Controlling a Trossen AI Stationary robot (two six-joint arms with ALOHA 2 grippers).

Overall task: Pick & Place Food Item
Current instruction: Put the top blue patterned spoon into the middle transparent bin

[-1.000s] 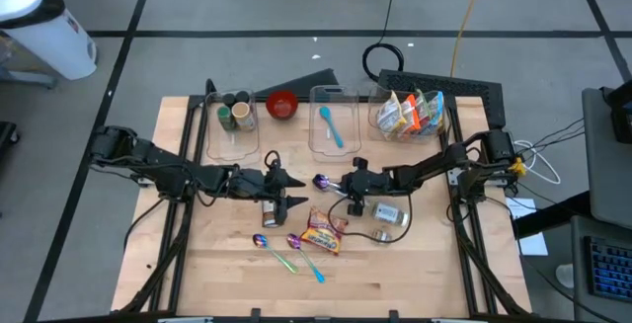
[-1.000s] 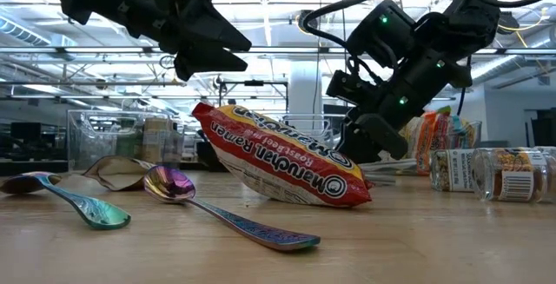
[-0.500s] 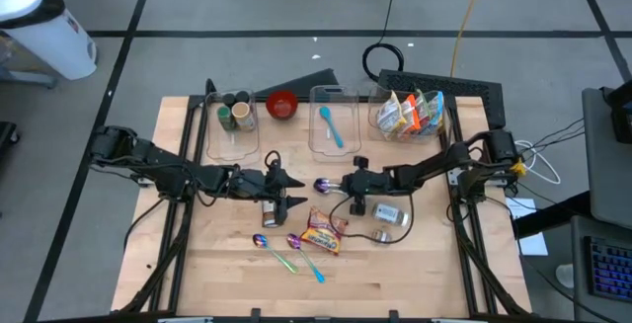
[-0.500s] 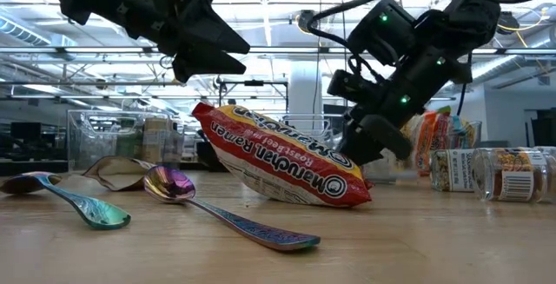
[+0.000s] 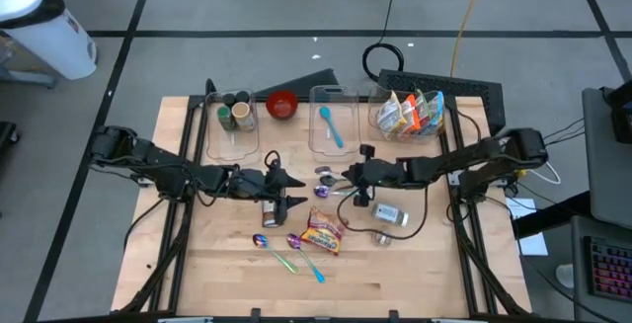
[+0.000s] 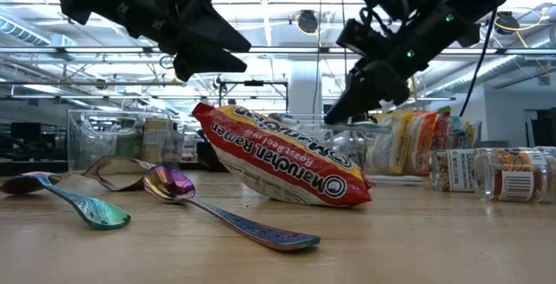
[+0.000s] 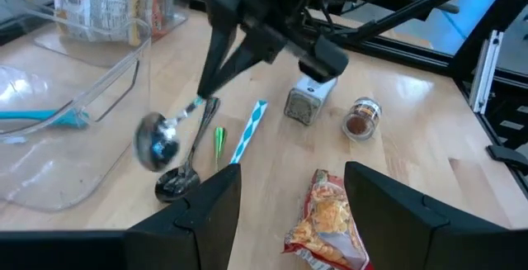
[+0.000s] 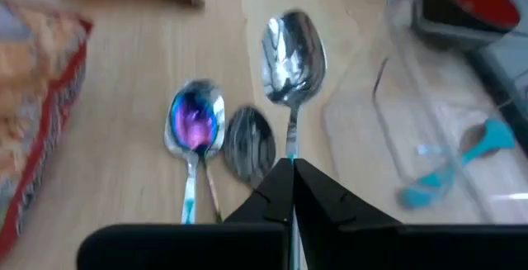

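A Maruchan ramen packet (image 5: 323, 232) (image 6: 278, 167) lies flat on the wooden table near its middle. My left gripper (image 5: 292, 191) (image 7: 293, 212) hovers open just left of it, holding nothing. My right gripper (image 5: 346, 176) (image 8: 291, 167) is raised above the table's middle and shut on a silver spoon (image 8: 293, 55) (image 7: 157, 142). Below that spoon, an iridescent purple spoon (image 8: 196, 125) (image 5: 321, 192) lies on the table. Two spice jars (image 5: 390, 214) (image 7: 361, 117) lie on their sides to the right of the packet. My right gripper pinches the silver spoon's thin handle (image 8: 290, 150) between its two fingertips. The fingers slant down from the table's right and run along the handle. The spoon is lifted clear of the table, and its bowl (image 8: 293, 51) sticks out ahead of the fingers toward the table's left.
Along the far edge stand a clear tray with jars (image 5: 233, 118), a red bowl (image 5: 282, 104), a clear tray with a blue spoon (image 5: 331, 125) and a bin of snack packets (image 5: 410, 114). Two iridescent spoons (image 5: 276, 246) lie near the front. A brown wrapped packet lies under my left arm.
My right gripper has risen from the table and drawn slightly toward the far edge. The silver spoon has gone up with it, from lying beside the purple spoon to hanging clear. My left arm has kept still.
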